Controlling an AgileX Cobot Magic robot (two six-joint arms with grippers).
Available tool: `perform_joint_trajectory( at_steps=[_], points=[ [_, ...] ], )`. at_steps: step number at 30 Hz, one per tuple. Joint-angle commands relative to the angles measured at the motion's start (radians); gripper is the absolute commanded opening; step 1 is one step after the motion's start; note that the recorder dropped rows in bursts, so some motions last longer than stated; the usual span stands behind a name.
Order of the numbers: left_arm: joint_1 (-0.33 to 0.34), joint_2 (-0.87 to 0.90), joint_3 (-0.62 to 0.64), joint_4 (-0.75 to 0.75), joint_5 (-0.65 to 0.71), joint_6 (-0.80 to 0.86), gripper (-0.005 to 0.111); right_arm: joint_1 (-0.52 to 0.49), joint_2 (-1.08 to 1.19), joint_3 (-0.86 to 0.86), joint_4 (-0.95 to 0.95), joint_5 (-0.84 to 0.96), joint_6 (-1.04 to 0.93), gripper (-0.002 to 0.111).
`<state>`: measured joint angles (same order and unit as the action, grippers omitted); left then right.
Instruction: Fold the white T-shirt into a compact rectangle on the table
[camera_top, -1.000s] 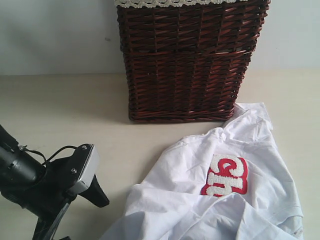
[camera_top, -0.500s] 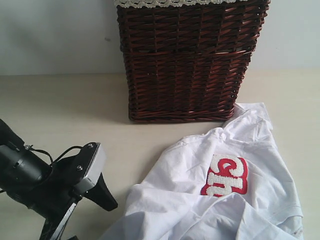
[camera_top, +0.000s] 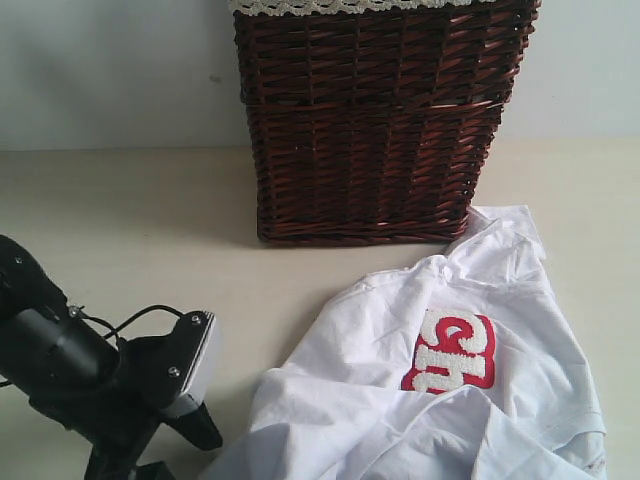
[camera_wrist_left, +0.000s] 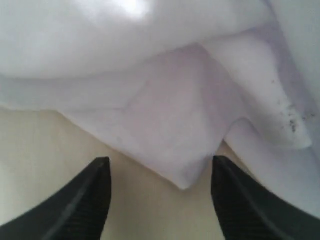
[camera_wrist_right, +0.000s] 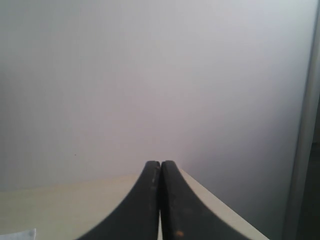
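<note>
The white T-shirt (camera_top: 350, 360) lies crumpled on the table (camera_top: 140, 220) at the front right, its red patch (camera_top: 450, 352) with white lettering partly folded under. My left gripper (camera_top: 200, 432) is low at the front left, just beside the shirt's near-left edge. In the left wrist view the left gripper (camera_wrist_left: 160, 161) is open, its two dark fingers astride a pointed corner of the white T-shirt (camera_wrist_left: 170, 125) without touching it. My right gripper (camera_wrist_right: 160, 164) is shut with nothing in it, facing the wall over a table edge. It is outside the exterior view.
A tall dark brown wicker basket (camera_top: 370, 130) with cream lace trim (camera_top: 370, 5) stands at the back middle, just behind the shirt. The pale wall (camera_top: 110, 70) rises behind the table. Bare table stretches left of the basket.
My left arm has moved right and down toward the shirt's near-left edge, its gripper now tipped lower. The shirt has not moved.
</note>
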<state>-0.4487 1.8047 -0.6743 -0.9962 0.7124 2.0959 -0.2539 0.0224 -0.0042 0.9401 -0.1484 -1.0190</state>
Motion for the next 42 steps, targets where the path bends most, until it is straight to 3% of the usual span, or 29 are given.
perform_joint_trajectory(
  at_steps=[1, 4, 6, 12, 17, 24, 29, 34, 36, 39, 42],
  points=[
    [-0.06, 0.029, -0.002, -0.032, -0.015, 0.002, 0.058, 0.002, 0.002, 0.004, -0.007, -0.001, -0.002, 0.0],
    [-0.094, 0.058, -0.002, -0.042, -0.069, 0.002, 0.057, 0.002, 0.002, 0.004, -0.007, -0.001, -0.002, 0.0],
    [-0.105, 0.058, -0.002, -0.062, -0.129, 0.002, 0.049, 0.002, 0.002, 0.004, -0.007, -0.001, -0.002, 0.0],
    [-0.107, 0.053, -0.004, -0.06, -0.243, 0.002, 0.0, 0.002, 0.002, 0.004, -0.007, -0.001, -0.002, 0.0],
    [-0.107, 0.025, -0.004, -0.058, -0.314, 0.002, 0.0, 0.002, 0.002, 0.004, -0.007, -0.001, -0.002, 0.0],
    [-0.107, -0.119, -0.004, 0.055, -0.596, 0.002, 0.0, 0.002, 0.002, 0.004, -0.007, -0.001, -0.002, 0.0],
    [-0.107, -0.212, -0.004, 0.033, -0.576, -0.01, 0.0, 0.002, 0.002, 0.004, -0.007, -0.001, -0.002, 0.0],
    [-0.107, -0.261, -0.004, -0.11, -0.49, -0.028, 0.0, 0.002, 0.002, 0.004, -0.007, -0.001, -0.002, 0.0],
    [-0.107, -0.264, -0.001, -0.069, -0.459, -0.011, 0.0, 0.002, 0.002, 0.004, -0.007, -0.001, -0.002, 0.0],
    [-0.107, -0.312, -0.001, -0.107, -0.505, -0.131, 0.0, 0.002, 0.002, 0.004, -0.007, -0.001, -0.002, 0.0],
    [-0.107, -0.326, -0.001, -0.173, -0.591, -0.144, 0.0, 0.002, 0.002, 0.004, -0.007, -0.001, -0.002, 0.0]
  ],
)
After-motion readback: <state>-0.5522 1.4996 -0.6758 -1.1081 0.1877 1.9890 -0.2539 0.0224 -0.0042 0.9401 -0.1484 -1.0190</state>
